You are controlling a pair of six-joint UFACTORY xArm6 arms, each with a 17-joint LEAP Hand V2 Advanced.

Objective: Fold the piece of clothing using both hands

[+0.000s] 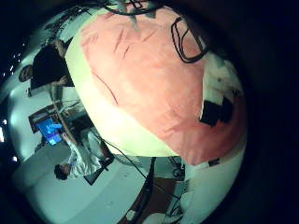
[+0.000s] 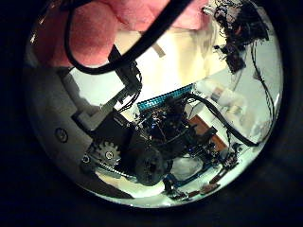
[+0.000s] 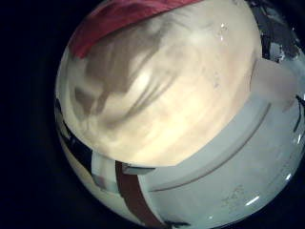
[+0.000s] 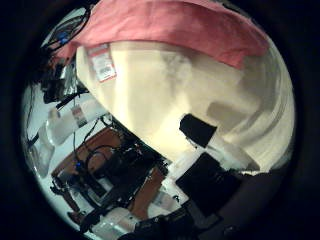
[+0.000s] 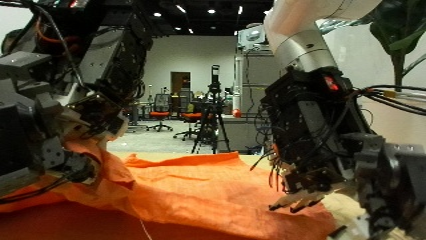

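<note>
An orange cloth lies spread on the table. My left hand is low over the cloth's raised edge; I cannot see how its fingers stand. The left little finger side palm view shows the cloth spread out, with fingers at its border. The left thumb side palm view shows the cloth close by. The right thumb side palm view shows the cloth beyond bare table. The right little finger side palm view shows the cloth's edge.
A white label sits at the cloth's corner. The table's edge runs close under my right hand. Behind the table stand a tripod and office chairs. A plant hangs beside my right arm.
</note>
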